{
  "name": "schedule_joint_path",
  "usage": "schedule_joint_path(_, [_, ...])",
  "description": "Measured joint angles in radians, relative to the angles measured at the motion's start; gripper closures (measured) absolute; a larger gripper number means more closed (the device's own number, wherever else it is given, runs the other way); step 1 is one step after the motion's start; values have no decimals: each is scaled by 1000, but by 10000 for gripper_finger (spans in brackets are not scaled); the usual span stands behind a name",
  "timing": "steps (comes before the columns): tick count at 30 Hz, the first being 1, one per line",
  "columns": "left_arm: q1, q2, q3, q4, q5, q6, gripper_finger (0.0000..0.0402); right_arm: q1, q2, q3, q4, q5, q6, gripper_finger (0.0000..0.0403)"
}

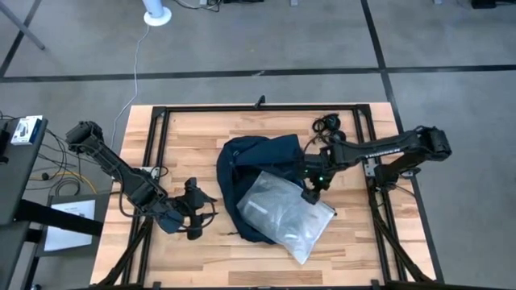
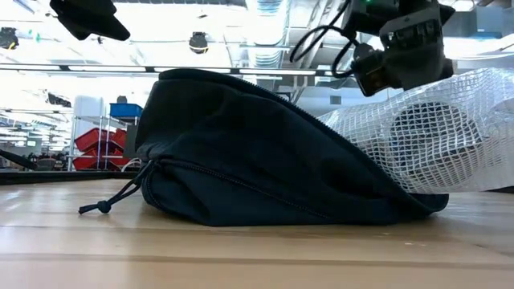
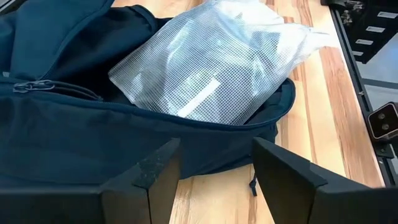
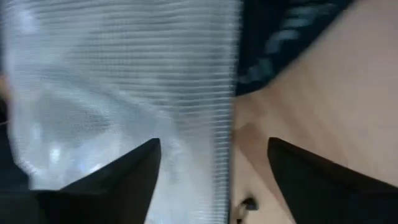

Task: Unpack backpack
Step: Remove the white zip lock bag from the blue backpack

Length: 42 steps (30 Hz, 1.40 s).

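Backpack [image 1: 246, 169] lies mid-worktop [image 1: 193, 141], mouth open, a clear mesh bag [image 1: 286, 213] half out of it. My right fingers [image 1: 311, 196] hover spread apart over the bag's upper edge. My left fingers [image 1: 196, 211], also apart, wait beside the backpack.

White lettering runs along the right arm [image 1: 387, 150], at about three o'clock from the backpack [image 1: 250, 173] in the high view; it seems to read "TROSSEN", though it is too small to be sure. A paper sheet [image 1: 68, 225] on the floor, at about eight o'clock from the counter [image 1: 193, 133], carries print that cannot be read. No text can be read on the backpack or the mesh bag [image 1: 289, 213].
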Motion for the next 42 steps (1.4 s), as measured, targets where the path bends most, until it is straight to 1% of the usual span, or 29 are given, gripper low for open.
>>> schedule_joint_path(3, [0, 0, 0, -3, -1, -5, 217, 3, 0, -28, 66, -21, 11, 82])
schedule_joint_path(6, [0, 0, 0, -2, -8, -9, 217, 11, 13, -57, 124, -22, 15, 76])
schedule_joint_path(9, [0, 0, 0, -1, -17, -7, 217, 24, 25, -87, 182, -14, 20, 84])
schedule_joint_path(11, [0, 0, 0, -5, -18, -1, 217, 42, 26, -88, 194, -11, 23, 102])
schedule_joint_path(13, [0, 0, 0, -3, -21, 0, 217, 65, 28, -80, 208, -8, 25, 133])
schedule_joint_path(15, [0, 0, 0, -8, -21, 1, 217, 84, 30, -66, 204, -16, 27, 181])
schedule_joint_path(17, [0, 0, 0, -12, -23, 1, 217, 102, 29, -44, 201, -58, 26, 246])
schedule_joint_path(20, [0, 0, 0, -19, -23, -1, 217, 130, 29, -3, 198, -74, 10, 363])
schedule_joint_path(21, [0, 0, 0, -20, -23, 0, 217, 139, 29, 17, 198, -73, 5, 382])
schedule_joint_path(24, [0, 0, 0, -21, -24, 0, 217, 162, 27, 98, 192, -68, 0, 394])
schedule_joint_path(26, [0, 0, 0, -21, -24, 0, 217, 173, 27, 176, 176, -45, -22, 400])
schedule_joint_path(30, [0, 0, 0, -20, -27, 1, 217, 186, 27, 373, 58, 22, -94, 402])
schedule_joint_path(33, [0, 0, 0, -20, -27, 1, 217, 188, 27, 524, -65, 84, -137, 402])
schedule_joint_path(37, [0, 0, 0, -20, -27, 1, 217, 220, 26, 706, -257, 204, -144, 402])
schedule_joint_path(40, [0, 0, 0, -20, -26, 1, 217, 265, 25, 822, -441, 355, -84, 402])
schedule_joint_path(41, [0, 0, 0, -20, -26, 1, 217, 271, 21, 832, -467, 388, -67, 402])
schedule_joint_path(42, [0, 0, 0, -20, -26, 1, 217, 299, 21, 865, -534, 433, -28, 402])
